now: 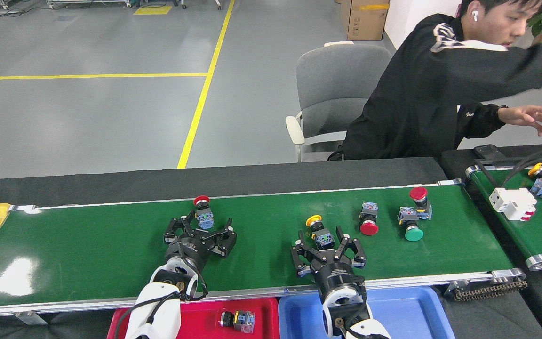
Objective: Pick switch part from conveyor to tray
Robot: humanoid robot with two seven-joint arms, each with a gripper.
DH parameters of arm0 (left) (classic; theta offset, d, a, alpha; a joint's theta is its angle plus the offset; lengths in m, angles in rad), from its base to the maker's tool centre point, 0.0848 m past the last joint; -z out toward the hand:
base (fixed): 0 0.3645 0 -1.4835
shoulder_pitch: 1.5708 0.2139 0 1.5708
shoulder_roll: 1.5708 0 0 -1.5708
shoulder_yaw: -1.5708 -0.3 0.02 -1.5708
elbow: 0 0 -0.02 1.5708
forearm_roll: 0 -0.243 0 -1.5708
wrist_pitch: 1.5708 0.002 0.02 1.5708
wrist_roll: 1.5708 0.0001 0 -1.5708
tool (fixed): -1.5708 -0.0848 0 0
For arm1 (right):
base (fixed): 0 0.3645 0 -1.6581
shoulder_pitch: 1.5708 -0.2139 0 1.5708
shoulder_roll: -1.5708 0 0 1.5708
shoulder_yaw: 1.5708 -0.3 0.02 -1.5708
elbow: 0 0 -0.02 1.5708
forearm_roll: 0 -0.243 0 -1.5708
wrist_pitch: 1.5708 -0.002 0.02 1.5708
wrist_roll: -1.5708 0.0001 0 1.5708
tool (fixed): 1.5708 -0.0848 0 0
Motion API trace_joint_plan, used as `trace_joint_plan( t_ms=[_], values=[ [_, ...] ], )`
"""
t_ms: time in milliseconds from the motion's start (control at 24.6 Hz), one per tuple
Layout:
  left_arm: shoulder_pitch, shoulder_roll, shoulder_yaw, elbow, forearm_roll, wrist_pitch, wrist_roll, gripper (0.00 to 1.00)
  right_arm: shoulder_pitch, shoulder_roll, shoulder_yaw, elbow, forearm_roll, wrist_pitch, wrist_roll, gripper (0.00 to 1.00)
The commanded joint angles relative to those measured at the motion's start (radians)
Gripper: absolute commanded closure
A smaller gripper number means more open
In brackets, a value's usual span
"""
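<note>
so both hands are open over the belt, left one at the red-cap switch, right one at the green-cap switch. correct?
Not quite. In the head view the right hand is open around the yellow-cap switch, not the green-cap switch, which lies further right on the conveyor. The rest stands: the left hand is open at the red-cap switch.
</note>
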Motion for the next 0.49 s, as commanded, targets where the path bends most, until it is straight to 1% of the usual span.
trace_joint_plan(
  t_ms=[0,41,81,122,162,243,325,406,446],
  values=[
    [-0.025,0.014,0.007,0.019,0.007,0.006,0.004,0.41,-0.02,0.004,0.002,-0.008,-0.003,-0.013,0.01,0.53],
    [-0.023,0.017,0.01,0.019,0.019,-0.003,0.004,0.59,-0.02,0.004,0.003,-0.002,-0.011,-0.033,0.01,0.83],
    [-0.019,0.022,0.018,0.016,0.04,-0.017,0.004,0.71,-0.02,0.004,0.003,-0.002,-0.025,-0.042,0.011,0.93],
    [-0.011,0.028,0.023,0.01,0.065,-0.031,0.004,0.81,-0.018,0.0,0.003,-0.008,-0.034,-0.048,0.013,0.95],
    [-0.005,0.033,0.026,-0.004,0.085,-0.038,0.004,0.88,-0.018,0.0,0.003,-0.011,-0.04,-0.048,0.013,0.97],
    [0.018,0.042,0.03,-0.044,0.106,-0.041,0.004,0.92,-0.021,-0.001,0.003,-0.014,-0.043,-0.051,0.013,0.98],
    [0.049,0.054,0.03,-0.095,0.129,-0.041,0.004,0.92,-0.02,-0.001,0.002,-0.033,-0.043,-0.053,0.013,0.98],
    [0.099,0.066,0.03,-0.179,0.16,-0.045,0.004,0.92,-0.005,-0.004,0.002,-0.099,-0.048,-0.066,0.014,0.98],
    [0.129,0.074,0.03,-0.229,0.165,-0.051,0.004,0.92,0.011,-0.013,0.002,-0.146,-0.063,-0.08,0.014,0.98]
  ],
)
